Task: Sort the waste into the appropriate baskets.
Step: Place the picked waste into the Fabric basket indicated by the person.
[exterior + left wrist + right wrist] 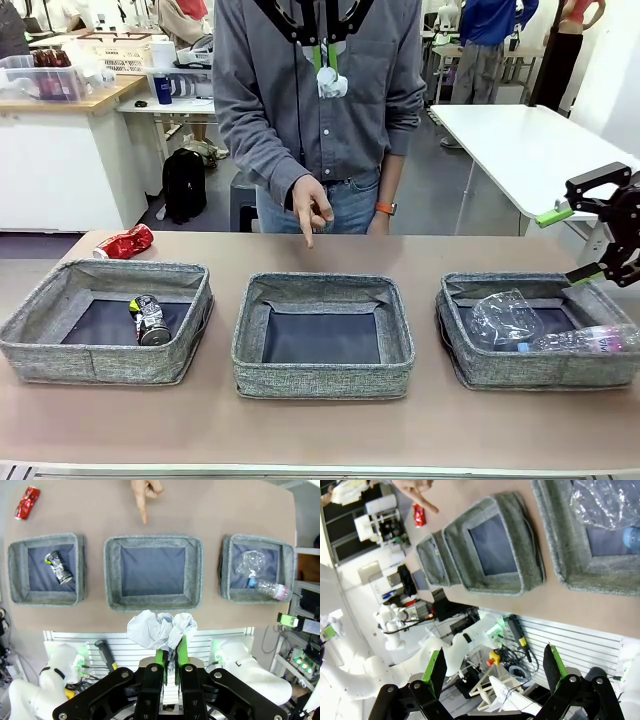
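Observation:
In the left wrist view my left gripper [170, 652] is shut on a crumpled white paper wad [160, 629], high above the table's near edge, in line with the middle basket [112, 575]. That basket [320, 378] holds nothing. A dark drink can [150, 320] lies in the left basket [90, 362]. The right basket [540, 370] holds a clear plastic cup [500, 318] and a clear bottle [585, 340]. A dented red can [125, 242] lies on the table behind the left basket. My right gripper [590, 245] hangs open and empty above the right basket's near right corner.
A person stands at the far side, one hand [312, 212] pointing a finger down at the table just behind the middle basket. The tabletop [320, 430] in front of the baskets is bare. A white table [530, 140] stands at the back right.

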`<state>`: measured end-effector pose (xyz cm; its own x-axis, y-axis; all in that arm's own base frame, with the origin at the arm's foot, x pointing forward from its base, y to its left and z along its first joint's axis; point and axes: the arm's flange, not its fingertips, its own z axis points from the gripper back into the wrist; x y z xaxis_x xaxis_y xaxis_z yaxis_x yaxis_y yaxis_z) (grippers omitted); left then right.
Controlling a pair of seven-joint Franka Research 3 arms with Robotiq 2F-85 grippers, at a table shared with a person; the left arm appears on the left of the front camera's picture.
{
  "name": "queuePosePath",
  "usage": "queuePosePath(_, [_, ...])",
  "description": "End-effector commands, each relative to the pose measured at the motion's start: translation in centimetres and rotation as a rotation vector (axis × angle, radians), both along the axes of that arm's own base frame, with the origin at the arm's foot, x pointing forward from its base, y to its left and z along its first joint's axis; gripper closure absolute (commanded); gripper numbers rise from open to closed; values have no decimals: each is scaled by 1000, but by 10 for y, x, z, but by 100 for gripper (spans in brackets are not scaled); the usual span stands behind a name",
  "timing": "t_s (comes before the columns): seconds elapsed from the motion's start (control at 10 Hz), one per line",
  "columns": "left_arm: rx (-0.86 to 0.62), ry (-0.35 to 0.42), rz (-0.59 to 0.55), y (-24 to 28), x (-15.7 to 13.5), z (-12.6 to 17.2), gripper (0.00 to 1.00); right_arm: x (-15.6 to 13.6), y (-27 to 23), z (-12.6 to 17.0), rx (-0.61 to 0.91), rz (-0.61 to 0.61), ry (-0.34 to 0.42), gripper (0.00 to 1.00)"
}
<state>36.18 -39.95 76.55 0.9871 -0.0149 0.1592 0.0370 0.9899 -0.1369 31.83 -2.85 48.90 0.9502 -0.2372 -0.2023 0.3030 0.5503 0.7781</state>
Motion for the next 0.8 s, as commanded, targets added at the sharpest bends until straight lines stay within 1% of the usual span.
queuePosePath(0.0, [5, -4, 0, 2, -2, 3, 94, 4, 1, 2, 3, 2, -6, 0])
queuePosePath(0.3, [0, 0, 0, 0, 0, 0, 94, 4, 1, 2, 3, 2, -6, 0])
queuePosePath(0.4, [51, -45, -25, 3, -3, -23, 94, 4, 1, 2, 3, 2, -6, 0])
queuePosePath(0.5, [49, -81, -44, 11, -10, -52, 94, 4, 1, 2, 3, 2, -6, 0])
queuePosePath(0.6, [19, -122, -64, 18, -25, -87, 94, 4, 1, 2, 3, 2, -6, 0])
queuePosePath(0.7, [-6, -138, -35, 19, -33, -117, 94, 4, 1, 2, 3, 2, -6, 0])
